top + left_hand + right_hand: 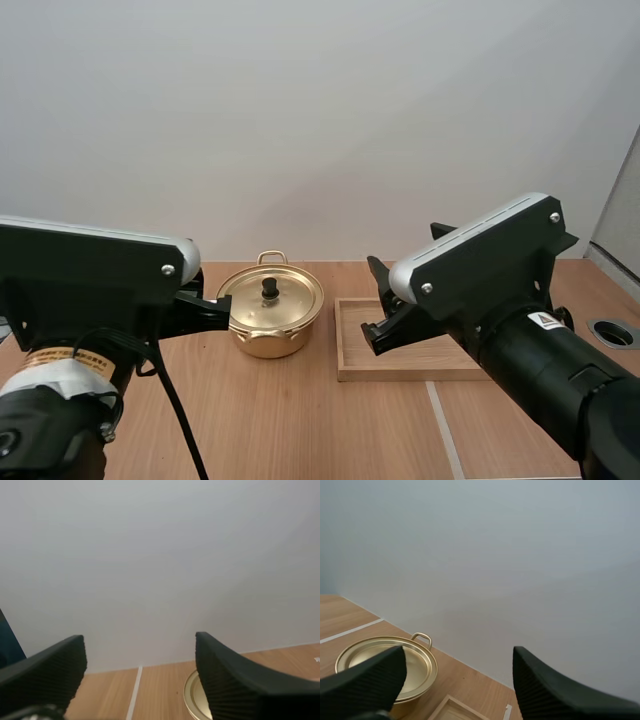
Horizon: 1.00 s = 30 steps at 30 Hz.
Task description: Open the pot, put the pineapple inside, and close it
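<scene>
A gold pot [272,318] stands on the wooden table with its lid [272,296] on, black knob up. My left gripper [215,308] hovers just left of the pot, raised off the table. In the left wrist view my left gripper [140,645] is open with nothing between the fingers, and the pot's rim [191,696] peeks out by one finger. My right gripper [375,305] hangs over the left end of the wooden tray [400,362]. From the right wrist view my right gripper [459,655] is open and holds nothing, with the pot lid [417,661] beyond it.
The shallow wooden tray lies right of the pot with nothing on its visible part; its corner [451,708] appears in the right wrist view. A round grey hole [612,332] sits at the table's right edge. A plain wall stands close behind the table.
</scene>
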### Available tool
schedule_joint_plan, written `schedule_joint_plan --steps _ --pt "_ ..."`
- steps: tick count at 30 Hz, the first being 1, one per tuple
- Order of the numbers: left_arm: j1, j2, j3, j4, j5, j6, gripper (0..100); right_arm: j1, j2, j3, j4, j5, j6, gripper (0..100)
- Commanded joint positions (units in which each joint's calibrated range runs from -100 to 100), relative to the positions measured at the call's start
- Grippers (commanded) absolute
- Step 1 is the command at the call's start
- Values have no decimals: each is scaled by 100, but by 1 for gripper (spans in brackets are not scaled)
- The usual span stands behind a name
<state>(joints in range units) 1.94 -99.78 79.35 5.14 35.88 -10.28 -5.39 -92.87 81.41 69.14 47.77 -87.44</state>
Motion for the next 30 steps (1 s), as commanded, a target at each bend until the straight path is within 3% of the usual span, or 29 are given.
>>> schedule_joint_plan --steps 1,4,5,9,12,16,19,26,30 --pt "-11 -22 418 818 -53 -879 100 129 -212 2 93 -71 94 100" --pt "-11 -22 941 846 -124 -883 100 222 -274 75 -382 -358 1305 100" --pt "-11 -22 1090 857 -242 -883 100 254 -274 126 -640 -653 1853 100" --pt "-11 -22 1469 850 -459 -976 100 319 -274 549 -1807 -2368 3064 100" --pt "-11 -22 1669 679 -421 -1035 100 336 -274 1090 -2540 -2989 3281 100" --pt "-11 -22 2011 665 -421 -1035 100 336 -274 1859 -2793 -3056 3270 100" --pt "-11 -22 2065 652 -562 -1035 100 322 -299 1859 -2912 -2451 3394 100" --pt "-11 -22 2065 587 -527 -1198 100 216 -299 1859 -2792 -2791 4421 100" --pt "-11 -22 2065 587 -527 -1209 100 183 -299 1859 -3263 -2234 4421 100"
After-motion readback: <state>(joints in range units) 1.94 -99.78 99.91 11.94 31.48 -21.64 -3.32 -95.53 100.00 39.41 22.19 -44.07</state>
